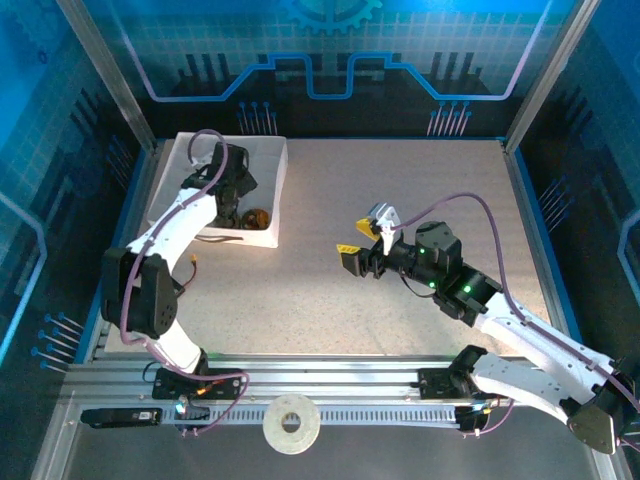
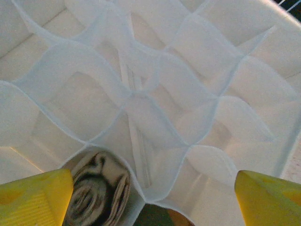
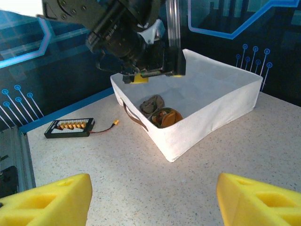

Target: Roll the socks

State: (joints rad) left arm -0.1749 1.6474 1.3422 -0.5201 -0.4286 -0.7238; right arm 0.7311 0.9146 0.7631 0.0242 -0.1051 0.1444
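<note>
Here, bench: a speckled grey-beige bench [image 1: 420,180] inside a blue-lit enclosure, with both arms bolted at its near edge.
Box: a white rectangular soft-walled box [image 3: 207,113], split into cells by translucent honeycomb dividers, stands at the far left of the bench.
Tan sock: the tan fabric sock with a brown argyle pattern [image 3: 152,104] is rolled into a bundle and sits in a cell at the box corner nearest the right arm. In the left wrist view its coiled end faces up, just beside one yellow finger.
Green sock: the olive-green fabric sock with orange parts [image 3: 165,117] is also bundled. It sits in the neighbouring cell, just beside the tan one and closer to the corner.
Left gripper: the left gripper [image 2: 150,200] points down into the box above the dividers, over the socks' corner. Its jaws are spread wide with nothing between them.
Right gripper: the right gripper [image 1: 360,240] is over the middle of the bench, well apart from the box and facing it. Its jaws are apart and empty.
Other: a flat black board with orange connectors and a red lead [image 3: 69,127] lies on the bench near the box. A white roll of tape [image 1: 291,424] rests on the aluminium rail between the arm bases.
</note>
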